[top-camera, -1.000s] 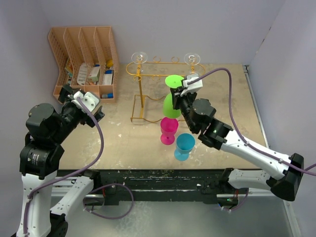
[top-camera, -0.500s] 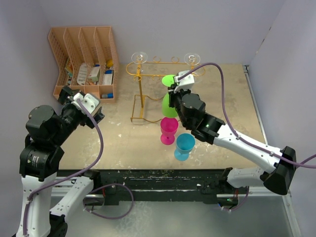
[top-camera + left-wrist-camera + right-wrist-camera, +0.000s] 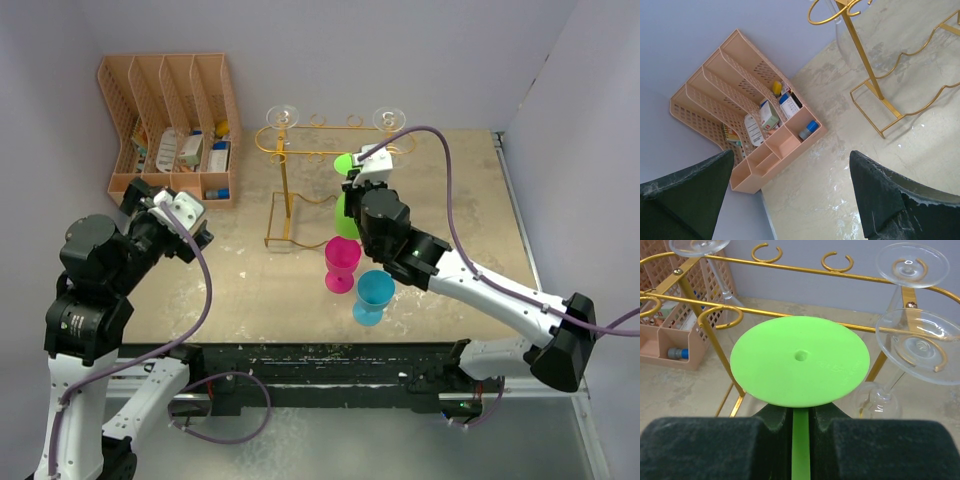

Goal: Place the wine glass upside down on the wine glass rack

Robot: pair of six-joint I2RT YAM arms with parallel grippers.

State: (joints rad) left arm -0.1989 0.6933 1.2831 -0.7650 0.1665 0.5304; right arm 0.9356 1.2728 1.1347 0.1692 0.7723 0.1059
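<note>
The green plastic wine glass (image 3: 343, 212) hangs upside down, its flat round foot (image 3: 800, 360) on top. My right gripper (image 3: 357, 190) is shut on its stem (image 3: 800, 440), holding it just in front of the gold wire rack (image 3: 300, 148). In the right wrist view the foot sits level with the rack's front rail (image 3: 765, 305), between a ring loop on the left and a hung clear glass (image 3: 920, 345) on the right. My left gripper (image 3: 168, 212) is open and empty at the table's left, pointing nearly level toward the peach organiser.
Clear glasses hang on the rack at its back corners (image 3: 283, 117) (image 3: 389, 119). A pink glass (image 3: 341, 262) and a blue glass (image 3: 373, 295) stand in front of the rack. A peach slotted organiser (image 3: 170, 125) with small items fills the back left corner.
My right gripper has moved the green glass only slightly, down and to the left. The left arm has barely shifted.
</note>
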